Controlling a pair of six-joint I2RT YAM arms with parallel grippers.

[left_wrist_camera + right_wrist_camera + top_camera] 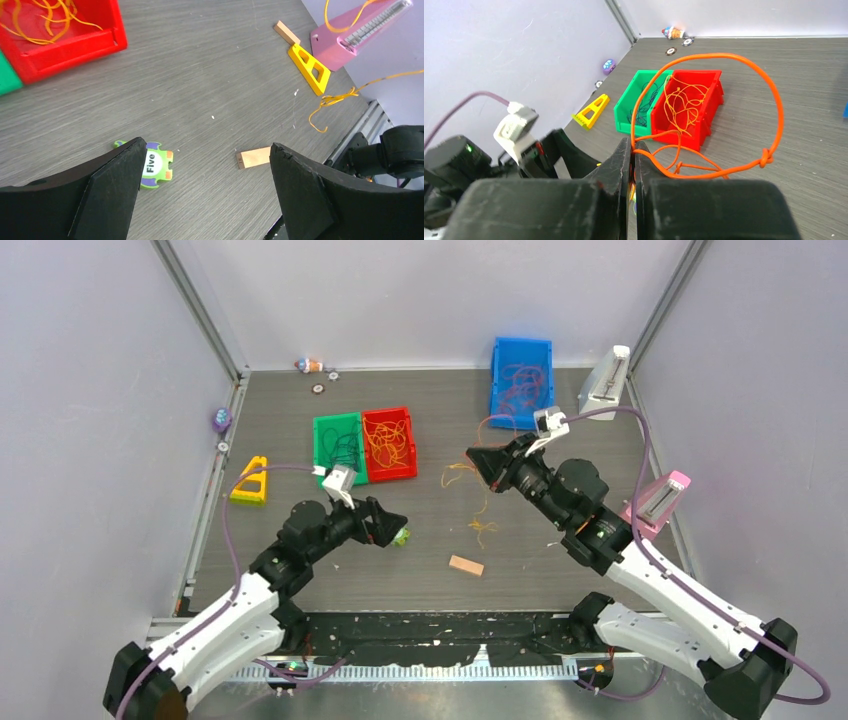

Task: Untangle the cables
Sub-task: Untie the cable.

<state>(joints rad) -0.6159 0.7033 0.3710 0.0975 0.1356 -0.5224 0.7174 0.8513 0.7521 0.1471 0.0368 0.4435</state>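
right gripper [633, 150] pinched tight on orange cable [776, 100], loop arcing off the tips, mid-table right of red bin [704, 117] | left gripper [207, 147] spread wide, holding nothing, beside puzzle piece [155, 167] | loose orange strands [481, 526] centre table | more cables in red bin, green bin [624, 107], far blue bin [520, 370]

Red bin [392, 476], green bin [320, 450], blue bin [522, 342], yellow triangle [251, 483], wooden block [466, 565], "Five" token [155, 164]
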